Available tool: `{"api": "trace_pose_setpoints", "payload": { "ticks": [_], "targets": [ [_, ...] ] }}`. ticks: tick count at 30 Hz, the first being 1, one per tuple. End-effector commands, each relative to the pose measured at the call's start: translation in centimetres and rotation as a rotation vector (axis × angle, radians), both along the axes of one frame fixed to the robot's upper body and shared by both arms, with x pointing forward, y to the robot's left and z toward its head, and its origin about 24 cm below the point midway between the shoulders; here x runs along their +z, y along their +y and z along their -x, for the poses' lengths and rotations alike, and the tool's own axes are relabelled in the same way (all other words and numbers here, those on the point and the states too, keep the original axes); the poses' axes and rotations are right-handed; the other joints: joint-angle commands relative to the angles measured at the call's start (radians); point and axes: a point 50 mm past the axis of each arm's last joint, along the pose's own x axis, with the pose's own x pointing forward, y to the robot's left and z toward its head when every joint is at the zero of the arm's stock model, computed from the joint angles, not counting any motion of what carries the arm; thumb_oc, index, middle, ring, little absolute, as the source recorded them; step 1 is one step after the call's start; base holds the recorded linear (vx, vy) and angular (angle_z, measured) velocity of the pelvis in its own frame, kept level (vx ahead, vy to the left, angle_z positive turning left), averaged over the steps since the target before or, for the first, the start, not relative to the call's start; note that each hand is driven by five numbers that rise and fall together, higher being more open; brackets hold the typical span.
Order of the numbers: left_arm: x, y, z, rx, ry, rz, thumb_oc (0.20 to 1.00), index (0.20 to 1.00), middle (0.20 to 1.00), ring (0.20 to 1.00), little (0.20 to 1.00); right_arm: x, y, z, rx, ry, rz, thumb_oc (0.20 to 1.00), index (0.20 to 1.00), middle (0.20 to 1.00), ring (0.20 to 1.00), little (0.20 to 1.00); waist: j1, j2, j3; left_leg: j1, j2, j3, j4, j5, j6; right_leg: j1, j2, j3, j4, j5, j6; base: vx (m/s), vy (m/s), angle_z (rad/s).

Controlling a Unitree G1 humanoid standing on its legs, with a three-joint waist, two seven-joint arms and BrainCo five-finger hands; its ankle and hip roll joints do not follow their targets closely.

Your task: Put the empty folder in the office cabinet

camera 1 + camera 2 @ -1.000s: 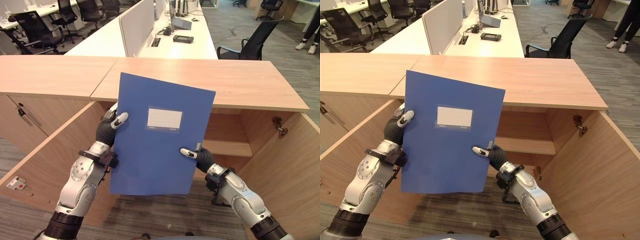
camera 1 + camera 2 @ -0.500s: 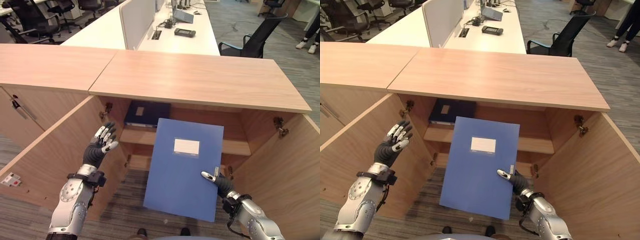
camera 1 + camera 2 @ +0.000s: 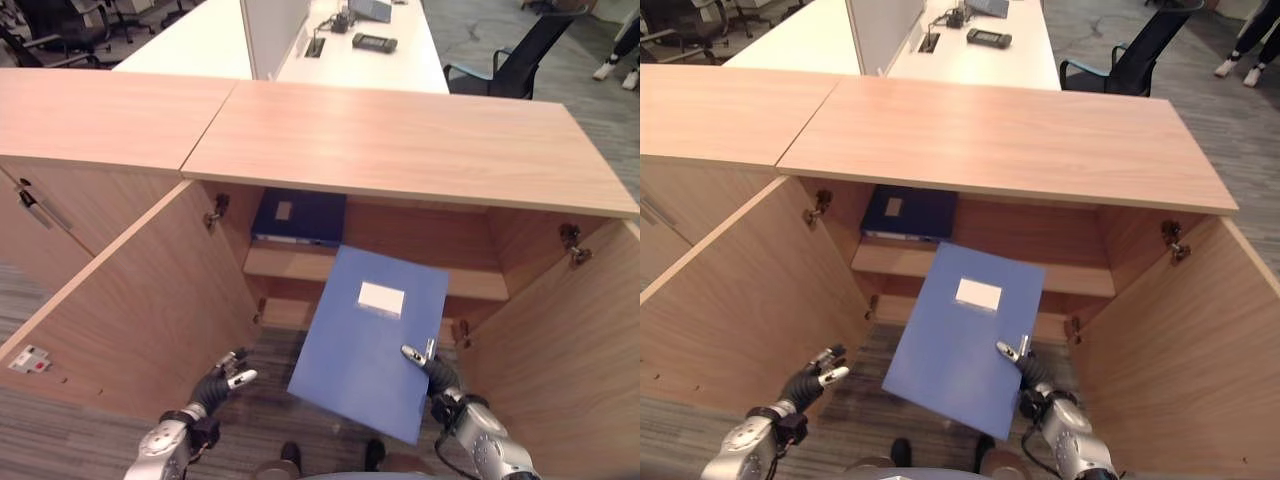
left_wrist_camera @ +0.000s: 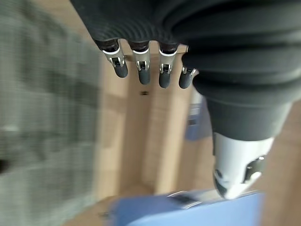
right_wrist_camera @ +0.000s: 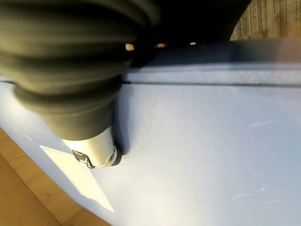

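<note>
We've got the blue folder [image 3: 365, 340] pinched at its lower right edge in our right robot hand [image 3: 432, 370], tilted in front of the open cabinet [image 3: 420, 250], just below its shelf [image 3: 1080, 280]. Our left robot hand [image 3: 225, 375] hangs low, fingers relaxed and holding nothing.

The folder [image 3: 372, 340] is seen at lower centre, tilted, before the open cabinet [image 3: 410, 150]. At the folder's lower right edge the right hand [image 3: 432, 368] is placed (thumb on its face). The left hand [image 3: 222, 378] is found at lower left, apart from it. On the cabinet's shelf [image 3: 470, 285], upper centre, 1 binder [image 3: 298, 217] is laid flat. Behind the cabinet, a desk [image 3: 350, 55] is set, with a chair [image 3: 515, 62] at upper right.
</note>
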Motion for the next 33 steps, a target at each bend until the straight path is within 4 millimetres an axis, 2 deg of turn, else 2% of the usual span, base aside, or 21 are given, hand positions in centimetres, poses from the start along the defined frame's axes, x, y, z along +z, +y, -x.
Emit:
{"api": "trace_pose_setpoints", "payload": {
  "ticks": [1,2,3,5,7,8,9,10,13,14,15,16,17,18,22,23,24,25,27,31,33],
  "targets": [
    [1.2,0.6,-1.5,-0.056,-0.07,-0.116,1.0,1.0,1.0,1.0,1.0,3.9,1.0,-3.4,-0.145,-0.233,-0.146,0.2,0.2,0.2,0.2,0.2,0.005,-0.016,-0.001,0.074,-0.03,-0.042,0.019,-0.112,0.003,0.055,-0.065,0.004,-0.076,-0.013,0.04,0.24,-0.13,0.29],
    [0.3,0.1,-1.1,-0.089,-0.024,-0.126,1.0,1.0,1.0,1.0,1.0,4.6,0.9,-4.3,-0.182,-0.258,-0.157,0.2,0.2,0.2,0.2,0.2,0.002,-0.011,0.001,0.087,-0.027,-0.046,0.012,-0.127,-0.011,0.045,-0.11,-0.019,-0.203,-0.012,0.027,0.2,-0.118,0.38],
    [0.3,0.1,-1.1,-0.09,-0.024,-0.126,1.0,1.0,1.0,1.0,1.0,4.6,0.9,-4.3,-0.183,-0.258,-0.157,0.2,0.2,0.2,0.2,0.2,0.001,-0.01,0.003,0.089,-0.025,-0.048,0.012,-0.127,-0.012,0.05,-0.109,-0.022,-0.206,-0.011,0.026,0.2,-0.165,0.32],
    [-0.8,-0.4,-0.3,-0.131,0.044,-0.141,1.0,1.0,1.0,1.0,1.0,5.0,1.1,-5.0,-0.224,-0.27,-0.199,0.2,0.2,0.2,0.2,0.2,-0.012,-0.01,0.003,0.104,-0.017,-0.06,0.006,-0.139,-0.035,0.021,-0.169,-0.022,-0.338,0.054,0.03,0.18,-0.158,0.12],
    [-1.8,-0.8,0.5,-0.144,0.093,-0.142,1.0,1.0,1.0,1.0,1.0,5.0,1.4,-5.1,-0.224,-0.266,-0.203,0.2,0.2,0.2,0.2,0.2,-0.026,-0.007,-0.005,0.124,-0.009,-0.066,0.004,-0.16,-0.046,0.008,-0.191,0.007,-0.408,0.112,0.044,0.18,-0.122,0.06],
    [-1.8,-0.8,0.5,-0.144,0.093,-0.142,1.0,1.0,1.0,1.0,1.0,5.0,1.4,-5.1,-0.224,-0.266,-0.202,0.2,0.2,0.2,0.2,0.2,-0.025,-0.007,-0.004,0.124,-0.009,-0.065,0.004,-0.16,-0.047,0.008,-0.191,0.007,-0.409,0.112,0.044,0.25,-0.212,0.1],
    [-2.2,-1.1,1.0,-0.171,0.114,-0.141,1.0,1.0,1.0,1.0,1.0,5.0,1.0,-4.7,-0.243,-0.267,-0.208,0.2,0.2,0.2,0.2,0.2,-0.045,-0.004,-0.012,0.149,0.003,-0.078,0.004,-0.18,-0.065,-0.013,-0.206,0.051,-0.432,0.152,0.053,0.29,-0.245,0.22],
    [-2.8,-0.9,1.8,-0.188,0.159,-0.159,1.0,1.0,1.0,1.0,1.0,4.7,0.5,-4.4,-0.252,-0.261,-0.199,0.2,0.2,0.2,0.2,0.2,-0.052,-0.01,-0.03,0.159,-0.004,-0.086,0.004,-0.198,-0.072,0.016,-0.203,0.064,-0.471,0.163,0.053,0.29,-0.245,0.34],
    [-3.5,-0.9,2.8,-0.174,0.206,-0.153,1.0,1.0,1.0,1.0,1.0,4.3,-0.1,-3.8,-0.262,-0.249,-0.188,0.2,0.2,0.2,0.2,0.2,-0.06,-0.01,-0.05,0.175,0.008,-0.091,0.004,-0.205,-0.088,0.031,-0.197,0.05,-0.472,0.175,0.053,0.2,-0.19,0.46],
    [-3.9,-0.7,3.4,-0.157,0.234,-0.156,1.0,1.0,1.0,1.0,1.0,3.9,-0.3,-3.5,-0.266,-0.232,-0.181,0.2,0.2,0.2,0.2,0.2,-0.064,-0.003,-0.057,0.177,0.022,-0.092,0.004,-0.202,-0.098,0.032,-0.189,0.043,-0.473,0.169,0.053,0.21,-0.274,0.32],
    [-4.6,-0.9,4.3,-0.136,0.281,-0.151,1.0,1.0,1.0,1.0,1.0,3.2,-0.8,-2.7,-0.276,-0.206,-0.178,0.2,0.2,0.2,0.2,0.2,-0.076,0.014,-0.071,0.174,0.062,-0.103,0.004,-0.192,-0.119,0.041,-0.168,0.036,-0.472,0.143,0.053,0.18,-0.241,0.03],
    [-4.6,-1.0,4.4,-0.136,0.281,-0.15,1.0,1.0,1.0,1.0,1.0,3.2,-0.9,-2.7,-0.276,-0.206,-0.177,0.2,0.2,0.2,0.2,0.2,-0.078,0.018,-0.072,0.174,0.065,-0.105,0.004,-0.193,-0.12,0.042,-0.166,0.032,-0.472,0.142,0.052,0.15,-0.244,-0.1],
    [-4.9,-1.1,4.8,-0.119,0.305,-0.141,1.0,1.0,1.0,1.0,1.0,3.0,-1.3,-2.4,-0.288,-0.2,-0.175,0.2,0.2,0.2,0.2,0.2,-0.083,0.026,-0.076,0.171,0.09,-0.105,0.004,-0.182,-0.132,0.048,-0.151,0.027,-0.473,0.125,0.044,0.09,-0.245,-0.1],
    [-5.2,-1.9,5.1,-0.102,0.32,-0.115,1.0,1.0,1.0,1.0,1.0,2.8,-2.2,-1.8,-0.306,-0.188,-0.161,0.2,0.2,0.2,0.2,0.2,-0.086,0.043,-0.082,0.157,0.132,-0.103,0.02,-0.154,-0.155,0.064,-0.121,0.008,-0.479,0.087,0.024,0.11,-0.33,0.15],
    [-5.9,-2.5,6.3,-0.123,0.373,-0.122,1.0,1.0,1.0,1.0,1.0,2.8,-3.7,-1.4,-0.342,-0.188,-0.134,0.2,0.2,0.2,0.2,0.2,-0.091,0.075,-0.086,0.098,0.197,-0.112,0.146,-0.01,-0.207,0.121,-0.06,-0.024,-0.501,0.027,-0.019,0.1,-0.235,0.13],
    [-6.1,-2.4,6.7,-0.128,0.391,-0.128,1.0,1.0,1.0,1.0,1.0,2.8,-4.1,-1.2,-0.35,-0.191,-0.132,0.2,0.2,0.2,0.2,0.2,-0.09,0.076,-0.081,0.081,0.202,-0.121,0.191,0.029,-0.213,0.138,-0.05,-0.027,-0.504,0.016,-0.032,0.08,-0.148,-0.04],
    [-6.1,-2.4,6.7,-0.129,0.391,-0.128,1.0,1.0,1.0,1.0,1.0,2.8,-4.1,-1.2,-0.35,-0.191,-0.132,0.2,0.2,0.2,0.2,0.2,-0.091,0.076,-0.081,0.08,0.202,-0.124,0.193,0.028,-0.214,0.139,-0.049,-0.029,-0.504,0.015,-0.033,0.07,-0.146,-0.09],
    [-6.1,-2.3,6.7,-0.128,0.397,-0.135,1.0,1.0,1.0,1.0,1.0,3.0,-4.5,-1.2,-0.36,-0.2,-0.128,0.2,0.2,0.2,0.2,0.2,-0.092,0.076,-0.071,0.058,0.208,-0.132,0.241,0.08,-0.227,0.157,-0.044,-0.034,-0.505,0.003,-0.043,0.06,-0.149,-0.1],
    [-6.1,-2.3,6.8,-0.128,0.403,-0.132,1.0,1.0,1.0,1.0,1.0,3.3,-5.3,-1.2,-0.383,-0.212,-0.117,0.2,0.2,0.2,0.2,0.2,-0.086,0.045,-0.041,-0.026,0.195,-0.114,0.413,0.13,-0.201,0.206,-0.049,-0.034,-0.505,-0.028,-0.076,0.13,-0.267,0.09],
    [-6.1,-2.1,6.7,-0.092,0.398,-0.12,1.0,1.0,1.0,1.0,1.0,3.6,-5.8,-1.3,-0.398,-0.221,-0.104,0.2,0.2,0.2,0.2,0.2,-0.082,0.042,-0.022,-0.064,0.208,-0.079,0.435,0.136,-0.191,0.236,-0.047,-0.043,-0.505,-0.053,-0.084,0.1,-0.093,0.12],
    [-6.1,-2.3,6.6,-0.08,0.398,-0.104,1.0,1.0,1.0,1.0,1.0,4.2,-6.5,-1.5,-0.424,-0.244,-0.093,0.2,0.2,0.2,0.2,0.2,-0.075,0.044,-0.019,-0.095,0.2,-0.063,0.349,0.077,-0.181,0.253,-0.051,-0.047,-0.505,-0.069,-0.078,0.15,0.011,-0.01]
  ]
}}
